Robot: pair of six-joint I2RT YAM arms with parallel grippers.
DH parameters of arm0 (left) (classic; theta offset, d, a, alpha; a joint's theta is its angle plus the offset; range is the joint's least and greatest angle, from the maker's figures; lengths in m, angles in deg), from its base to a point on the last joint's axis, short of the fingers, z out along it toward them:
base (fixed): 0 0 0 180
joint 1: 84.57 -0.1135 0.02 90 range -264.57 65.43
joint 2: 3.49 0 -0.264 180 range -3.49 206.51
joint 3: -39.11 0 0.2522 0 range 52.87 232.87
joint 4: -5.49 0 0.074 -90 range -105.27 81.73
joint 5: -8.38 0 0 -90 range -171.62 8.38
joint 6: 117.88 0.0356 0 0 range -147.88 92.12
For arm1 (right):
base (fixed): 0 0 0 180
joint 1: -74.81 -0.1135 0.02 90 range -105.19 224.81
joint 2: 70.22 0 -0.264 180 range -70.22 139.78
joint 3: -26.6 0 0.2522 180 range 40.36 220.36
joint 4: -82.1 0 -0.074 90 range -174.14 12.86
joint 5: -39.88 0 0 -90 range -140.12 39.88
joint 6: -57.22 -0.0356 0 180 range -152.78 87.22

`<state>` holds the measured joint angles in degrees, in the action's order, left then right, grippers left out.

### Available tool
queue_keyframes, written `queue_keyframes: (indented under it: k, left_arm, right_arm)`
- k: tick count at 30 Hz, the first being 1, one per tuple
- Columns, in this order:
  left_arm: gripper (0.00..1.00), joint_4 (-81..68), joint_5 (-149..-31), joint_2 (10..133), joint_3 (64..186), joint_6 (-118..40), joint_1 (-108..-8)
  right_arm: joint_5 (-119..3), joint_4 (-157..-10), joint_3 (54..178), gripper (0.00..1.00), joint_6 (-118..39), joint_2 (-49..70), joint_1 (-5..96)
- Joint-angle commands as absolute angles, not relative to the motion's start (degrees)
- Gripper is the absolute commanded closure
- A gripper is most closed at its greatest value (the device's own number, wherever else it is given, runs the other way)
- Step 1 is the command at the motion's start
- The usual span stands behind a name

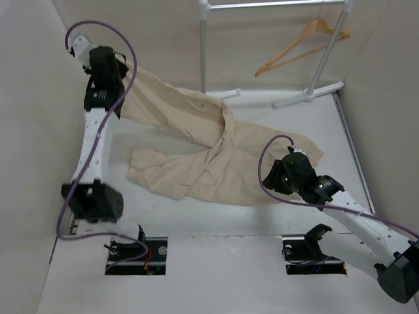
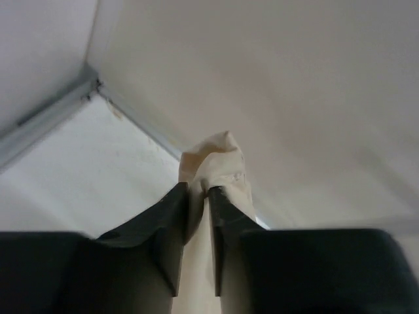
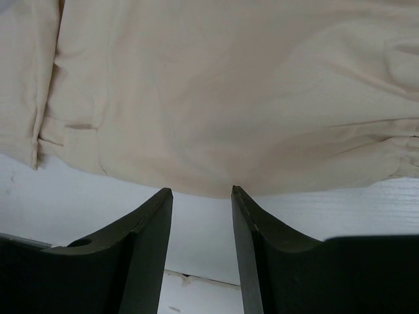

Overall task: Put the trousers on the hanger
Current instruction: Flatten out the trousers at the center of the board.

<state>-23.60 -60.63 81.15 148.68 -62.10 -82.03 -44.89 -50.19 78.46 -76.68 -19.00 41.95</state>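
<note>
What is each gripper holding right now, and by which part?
The left gripper pinches the trousers by a fold at the end of the far leg. The right gripper is open just short of the cloth's edge, holding nothing.

Beige trousers on a white table, right gripper with jaws apart just beside their edge
</note>
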Motion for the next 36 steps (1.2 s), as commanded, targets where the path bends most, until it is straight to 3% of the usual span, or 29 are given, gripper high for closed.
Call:
queue_keyframes:
  k: [1, 3, 4, 9, 11, 12, 14, 16, 19, 22, 24, 25, 26, 27, 31, 36]
  left_arm:
    - [0.50, -24.07, -58.86, 100.81, 166.13, -57.06, -89.62]
    - [0.13, -32.74, -59.12, 106.09, 172.46, -56.71, -90.94]
    - [0.10, -34.27, -59.56, 104.37, 169.61, -56.71, -90.95]
    - [0.11, -18.30, -59.21, 81.97, 128.95, -57.67, -87.87]
    - [0.13, -18.11, -58.94, 76.16, 115.68, -60.65, -87.08]
    - [0.13, -17.85, -59.82, 75.10, 111.27, -61.53, -86.99]
    - [0.13, -16.97, -62.70, 74.65, 107.38, -61.98, -87.08]
    - [0.13, -16.36, -66.74, 76.30, 105.26, -61.98, -87.17]
    - [0.12, -14.52, -68.52, 80.69, 104.28, -62.16, -87.17]
    - [0.14, -9.26, -71.93, 87.27, 105.33, -62.16, -87.43]
    - [0.20, -7.05, -73.88, 89.84, 106.21, -62.86, -87.43]
    - [0.33, -6.34, -74.67, 91.16, 107.00, -63.12, -87.34]
    - [0.79, -7.38, -72.33, 89.52, 106.83, -65.21, -87.26]
    - [0.85, -8.87, -70.83, 86.54, 106.14, -66.36, -87.26]
    - [0.90, -18.60, -63.19, 67.76, 104.19, -65.24, -88.30]
    - [0.90, -40.74, -56.85, 54.18, 115.50, -61.37, -92.70]
  right_arm:
    - [-45.64, -52.94, 81.49, 0.50, -76.11, -19.77, 42.51]
    - [-45.64, -51.98, 81.40, 0.47, -76.72, -21.25, 42.42]
    - [-45.64, -51.45, 80.88, 0.46, -77.24, -22.48, 42.33]
    - [-46.17, -51.71, 78.41, 0.45, -77.95, -24.16, 42.51]
    - [-47.65, -51.89, 78.15, 0.61, -77.34, -23.64, 42.33]
    - [-48.18, -51.89, 78.24, 0.74, -76.90, -23.03, 42.33]
    - [-48.27, -51.89, 78.41, 0.80, -76.37, -22.67, 42.07]
    - [-48.28, -51.80, 78.59, 0.77, -76.19, -22.40, 41.46]
    - [-48.28, -51.80, 77.98, 0.61, -76.63, -23.02, 40.58]
    - [-48.28, -51.62, 77.19, 0.54, -77.33, -23.81, 39.35]
    - [-48.28, -51.45, 77.01, 0.53, -77.51, -23.90, 38.73]
    - [-48.28, -51.27, 76.92, 0.53, -77.51, -23.90, 38.30]
    - [-48.28, -51.01, 76.83, 0.52, -77.95, -23.90, 37.25]
    - [-48.28, -51.01, 76.74, 0.51, -77.95, -23.99, 36.98]
    - [-47.66, -51.71, 74.55, 0.44, -78.13, -24.16, 37.67]
    - [-45.73, -52.33, 72.52, 0.38, -79.44, -22.50, 42.15]
